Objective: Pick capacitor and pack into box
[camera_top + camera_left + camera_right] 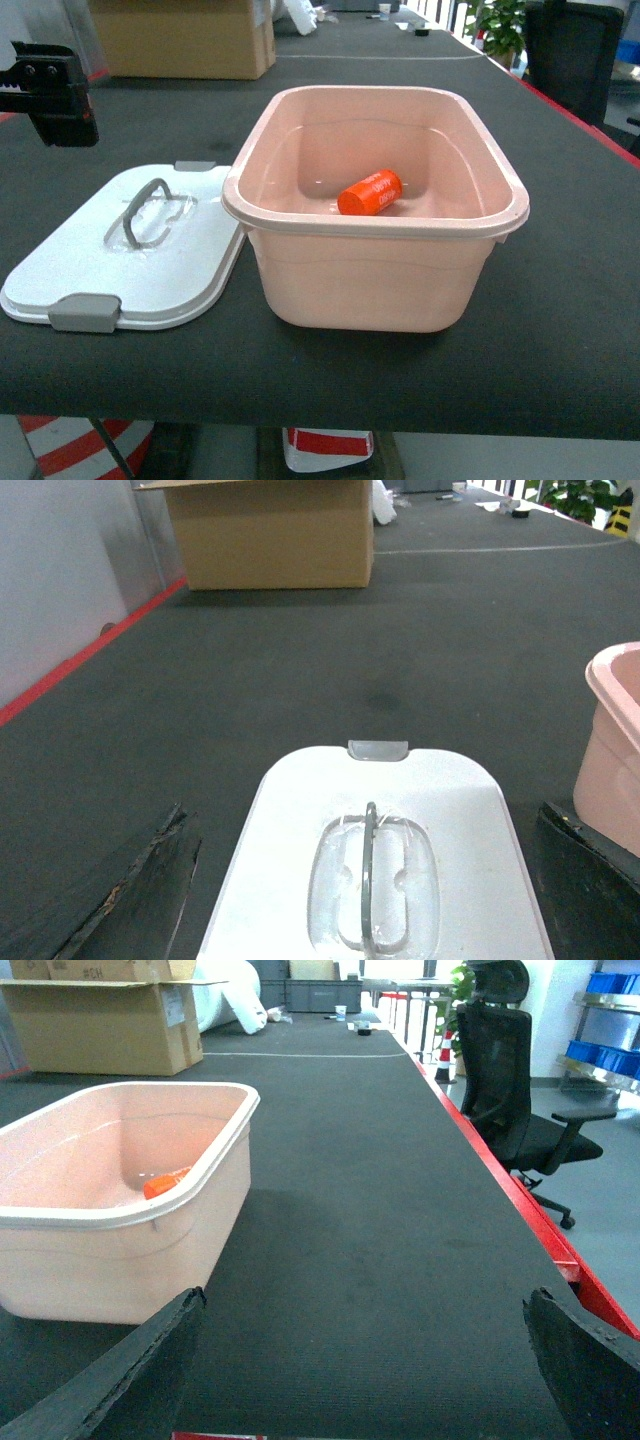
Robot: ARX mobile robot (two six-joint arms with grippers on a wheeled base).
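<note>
Capacitor, a small orange-red cylinder with faint white print, is seen lying on its side on the floor of the pale pink rounded-rectangular plastic tub, tilted slightly and near the tub's front wall.

Both pairs of jaws are spread wide and nothing is held between them. In the left wrist view, the left gripper is framed by two dark fingers at the lower corners, and it is poised above the white plastic lid, in line with the lid's grey handle. A grey latch is seen at the lid's far edge. In the head view, a black part of the left arm is seen at the upper left edge, above and behind the lid, which lies flat on the dark grey table mat with its edge against the tub's left side.

The right gripper is shown level and low over the mat to the right of the tub, apart from it, its fingertips visible at the lower corners of the right wrist view.

A brown cardboard carton is seen at the far end of the table, and a black office chair beside the red table edge.
</note>
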